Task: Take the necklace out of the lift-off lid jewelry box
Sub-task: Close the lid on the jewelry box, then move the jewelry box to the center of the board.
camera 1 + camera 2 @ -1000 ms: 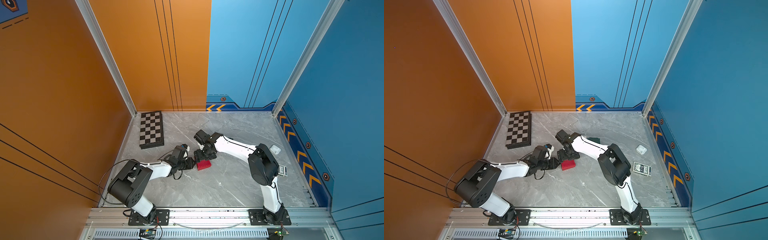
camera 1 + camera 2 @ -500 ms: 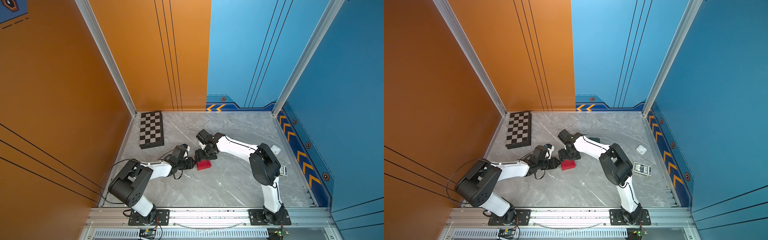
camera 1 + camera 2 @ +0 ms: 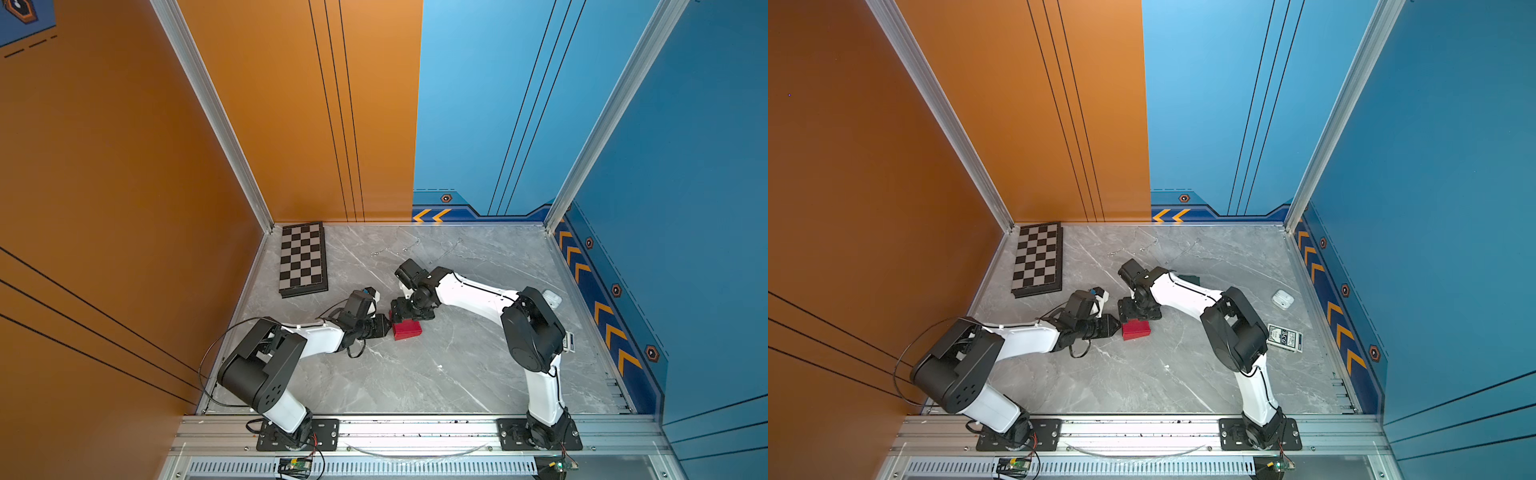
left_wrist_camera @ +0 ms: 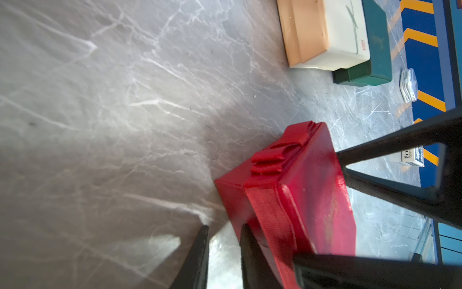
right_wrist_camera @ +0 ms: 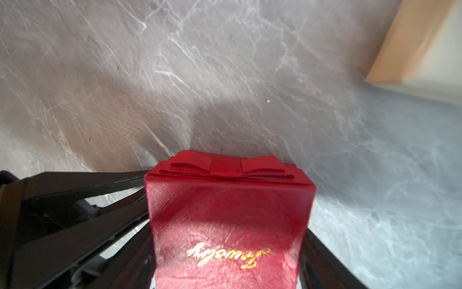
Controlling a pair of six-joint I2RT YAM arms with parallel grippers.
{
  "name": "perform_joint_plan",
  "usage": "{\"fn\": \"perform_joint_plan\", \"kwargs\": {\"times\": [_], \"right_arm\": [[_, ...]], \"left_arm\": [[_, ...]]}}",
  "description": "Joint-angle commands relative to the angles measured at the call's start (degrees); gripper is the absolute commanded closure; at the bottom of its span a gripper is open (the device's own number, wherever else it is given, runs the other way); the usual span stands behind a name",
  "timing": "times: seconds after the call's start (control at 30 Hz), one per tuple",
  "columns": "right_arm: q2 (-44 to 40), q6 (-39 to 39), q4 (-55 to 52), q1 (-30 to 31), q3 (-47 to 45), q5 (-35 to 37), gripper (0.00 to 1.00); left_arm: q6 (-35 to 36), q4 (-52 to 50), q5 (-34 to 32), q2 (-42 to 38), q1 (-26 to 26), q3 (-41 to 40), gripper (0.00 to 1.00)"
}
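Red jewelry box (image 3: 408, 329), its lid (image 4: 312, 187) on the base (image 4: 232, 200), stands about mid-way across the grey marbled table (image 3: 415, 374), between the two grippers. The lid carries a red bow (image 5: 226, 166) at one edge and gold script (image 5: 227, 255) on its top face.

The right gripper (image 3: 411, 316) reaches down over the box from the far side. Its fingers (image 4: 390, 145) are spread wide and lie against two opposite sides of the lid, clamping it.

The left gripper (image 3: 387, 326) lies low and tilted about halfway over, meeting the box from the left. Its fingers (image 4: 200, 250) are drawn close together, with a narrow strip of bare table showing between them and nothing pinched. The tip nearer the box appears to touch a lower corner of the base, though shadow there leaves the contact uncertain.

Beyond the jewelry box lies a dark green box (image 4: 375, 50) with a tan-and-cream box (image 4: 325, 32) just beside it. Both are largely hidden under the right arm (image 3: 469, 291) in the top views.

A chessboard (image 3: 302, 259) lies flat at the table's far left corner.

Along the table's right edge are a white earbud case (image 3: 1282, 299) and, nearer the robot's base, a deck of cards (image 3: 1284, 337), both well apart from the jewelry box.
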Motion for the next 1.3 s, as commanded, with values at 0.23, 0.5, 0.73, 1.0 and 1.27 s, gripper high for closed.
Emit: {"fn": "perform_joint_plan", "kwargs": {"times": [0.23,0.5,0.73,1.0,1.27], "right_arm": [[6.62,0.64,3.31,7.17,2.76,-3.36,0.2],[9.03,2.13,2.22,7.83,3.27,0.47,0.2],[10.39,1.96,1.23,7.83,3.53,3.72,0.21],[12.01,2.05,0.63,7.98,4.23,6.21,0.21],[14.34,2.35,-1.97,7.26,8.09,11.25,0.21]], "left_arm": [[-0.02,3.14,4.15,2.35,-2.68,1.56,0.75],[-0.24,3.16,3.33,0.4,-0.75,-0.41,0.73],[0.56,-1.63,-0.69,-6.78,3.72,-3.97,0.68],[3.32,-11.73,-8.2,-15.78,5.32,-3.87,0.64],[3.21,-16.73,-13.36,-20.88,6.35,-4.32,0.59]]}}
